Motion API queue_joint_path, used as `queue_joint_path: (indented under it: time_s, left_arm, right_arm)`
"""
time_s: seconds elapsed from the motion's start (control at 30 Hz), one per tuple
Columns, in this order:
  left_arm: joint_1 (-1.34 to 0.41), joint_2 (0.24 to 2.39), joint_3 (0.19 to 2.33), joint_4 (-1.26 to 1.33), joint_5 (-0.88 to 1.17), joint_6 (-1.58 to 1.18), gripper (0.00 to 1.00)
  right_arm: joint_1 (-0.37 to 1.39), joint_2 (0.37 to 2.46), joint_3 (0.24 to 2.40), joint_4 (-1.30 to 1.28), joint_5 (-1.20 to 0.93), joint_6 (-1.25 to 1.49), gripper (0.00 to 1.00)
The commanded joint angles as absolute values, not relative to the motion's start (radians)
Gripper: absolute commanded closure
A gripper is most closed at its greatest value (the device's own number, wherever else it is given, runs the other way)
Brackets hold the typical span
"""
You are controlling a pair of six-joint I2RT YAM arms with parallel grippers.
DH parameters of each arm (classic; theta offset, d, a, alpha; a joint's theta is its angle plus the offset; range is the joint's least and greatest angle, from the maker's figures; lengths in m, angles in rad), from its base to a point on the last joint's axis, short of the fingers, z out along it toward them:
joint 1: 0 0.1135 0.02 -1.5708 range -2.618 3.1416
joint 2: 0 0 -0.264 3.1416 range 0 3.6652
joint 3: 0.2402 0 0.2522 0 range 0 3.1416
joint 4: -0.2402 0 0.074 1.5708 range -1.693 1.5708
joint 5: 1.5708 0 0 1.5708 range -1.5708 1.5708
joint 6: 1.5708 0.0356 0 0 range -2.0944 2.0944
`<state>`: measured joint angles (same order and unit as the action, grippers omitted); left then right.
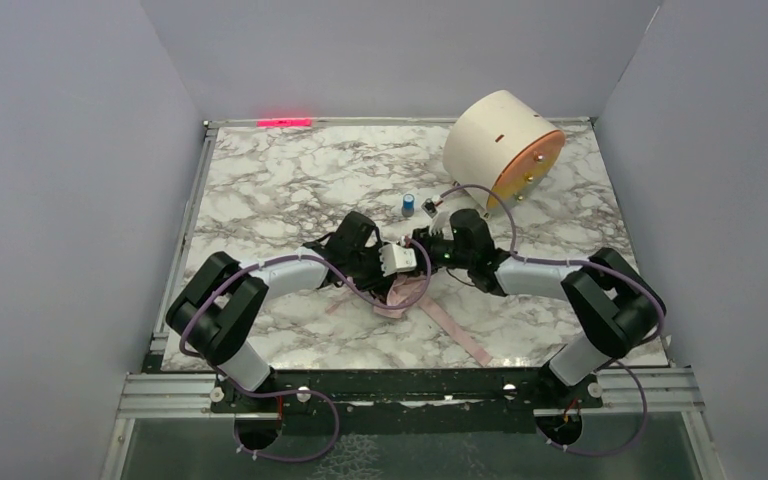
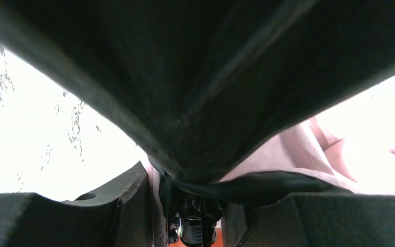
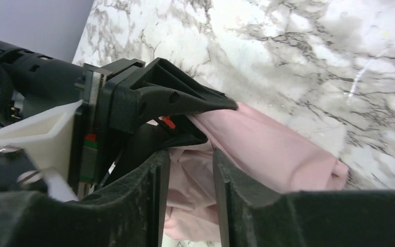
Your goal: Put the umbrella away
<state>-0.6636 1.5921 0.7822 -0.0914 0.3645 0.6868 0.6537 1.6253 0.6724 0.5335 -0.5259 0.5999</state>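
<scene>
From overhead I count two arms meeting at the middle of the marble table (image 1: 260,180). The left gripper (image 1: 408,274) and right gripper (image 1: 423,260) sit tip to tip over one umbrella (image 1: 397,297). It lies as a pale pink bundle on the table beneath them. Its single strap (image 1: 457,333) trails toward the near right. One cream drum (image 1: 500,146) lies on its side at the far right, and one small blue item (image 1: 409,204) stands between it and the arms.

My left wrist camera is mostly blocked by one dark shape close to the lens. Pink fabric shows to the right of it, and my two fingers (image 2: 46,216) sit along the bottom edge. From here I cannot tell what they clamp.

My right wrist camera shows more. The left gripper's two black fingers are pinched on the pink cloth. My right gripper's two pads (image 3: 149,195) stand a little apart. Fabric shows through the gap, but they grip nothing.
</scene>
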Motion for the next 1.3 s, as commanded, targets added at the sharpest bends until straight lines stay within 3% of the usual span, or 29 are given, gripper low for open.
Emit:
queue_joint_path:
  time_s: [0.0, 0.13, 0.27, 0.43, 0.5, 0.67, 0.87, 1.27]
  left_arm:
    - [-0.674, 1.623, 0.744, -0.144, 0.266, 0.727, 1.00]
    - [-0.674, 1.621, 0.741, -0.143, 0.265, 0.728, 1.00]
    - [-0.676, 1.621, 0.740, -0.142, 0.272, 0.733, 1.00]
    - [-0.680, 1.601, 0.717, -0.123, 0.272, 0.782, 1.00]
    - [-0.681, 1.591, 0.703, -0.107, 0.263, 0.805, 1.00]
    - [-0.683, 1.568, 0.666, -0.056, 0.236, 0.846, 1.00]
    - [-0.709, 1.562, 0.640, -0.005, 0.172, 0.865, 1.00]
    - [-0.759, 1.589, 0.624, 0.058, 0.074, 0.879, 1.00]
  right_arm:
    - [0.669, 1.492, 0.731, 0.368, -0.282, 0.394, 0.51]
    - [0.654, 1.413, 0.721, 0.273, -0.108, 0.284, 0.41]
    - [0.633, 1.356, 0.701, 0.265, -0.090, 0.188, 0.35]
    - [0.605, 1.411, 0.763, 0.189, -0.246, -0.041, 0.15]
    - [0.583, 1.461, 0.796, 0.145, -0.352, -0.128, 0.12]
    - [0.498, 1.590, 0.927, 0.013, -0.638, -0.190, 0.12]
    - [0.489, 1.714, 1.119, -0.332, -0.862, -0.418, 0.15]
    - [0.492, 1.851, 1.199, -0.469, -0.957, -0.543, 0.16]
